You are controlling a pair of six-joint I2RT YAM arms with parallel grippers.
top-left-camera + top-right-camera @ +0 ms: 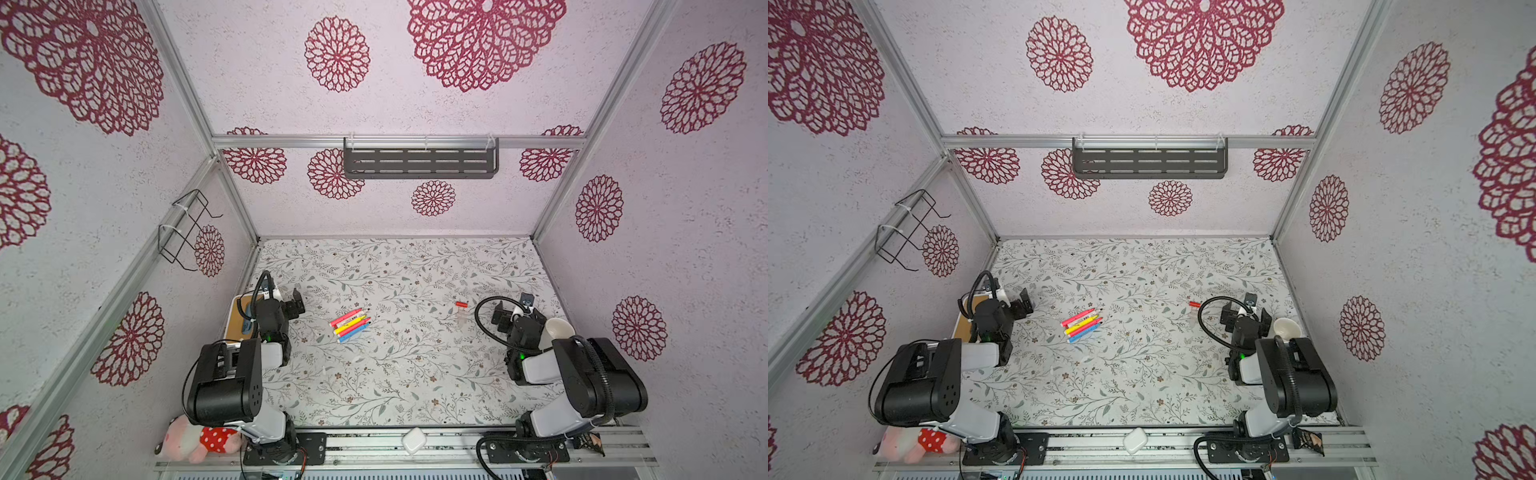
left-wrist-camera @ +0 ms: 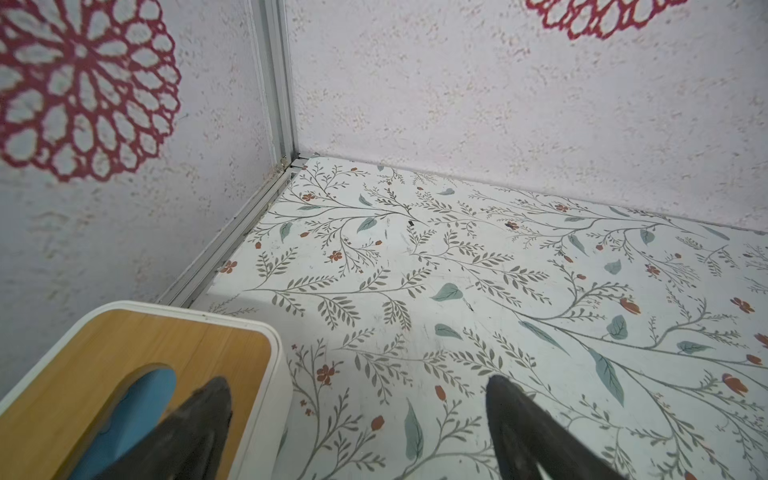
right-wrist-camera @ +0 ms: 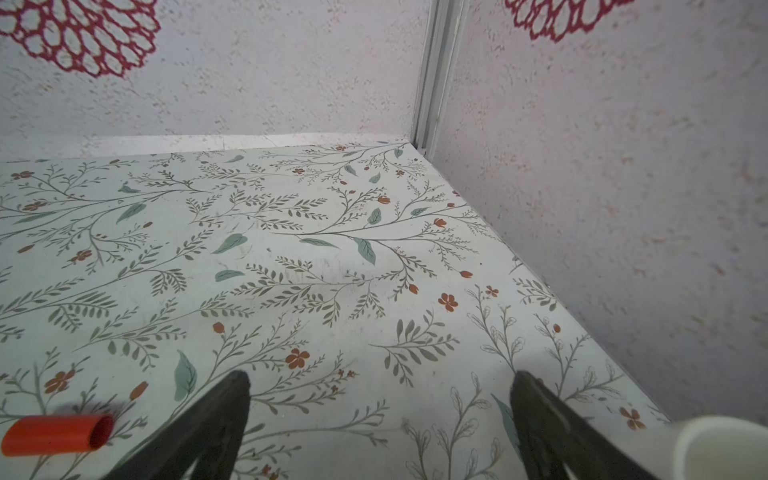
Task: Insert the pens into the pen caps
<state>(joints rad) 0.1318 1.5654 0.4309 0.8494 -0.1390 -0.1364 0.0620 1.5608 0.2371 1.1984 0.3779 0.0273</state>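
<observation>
Several pens (image 1: 350, 324) (image 1: 1081, 326) in pink, yellow, red and blue lie bundled side by side at mid table in both top views. A red pen cap (image 1: 461, 304) (image 1: 1194, 304) lies to their right; the right wrist view shows the red cap (image 3: 58, 434) on its side, beside my right gripper. A pale cap (image 1: 460, 319) sits just in front of it. My left gripper (image 1: 291, 303) (image 1: 1017, 305) (image 2: 358, 381) hovers open and empty left of the pens. My right gripper (image 1: 517, 313) (image 1: 1246, 316) (image 3: 381, 376) is open and empty, right of the caps.
A white box with a wooden lid (image 1: 239, 316) (image 2: 124, 345) stands under the left gripper's outer finger by the left wall. A white cup (image 1: 559, 330) (image 3: 723, 449) stands beside the right gripper. A plush toy (image 1: 195, 442) and a white case (image 1: 413, 441) rest on the front rail.
</observation>
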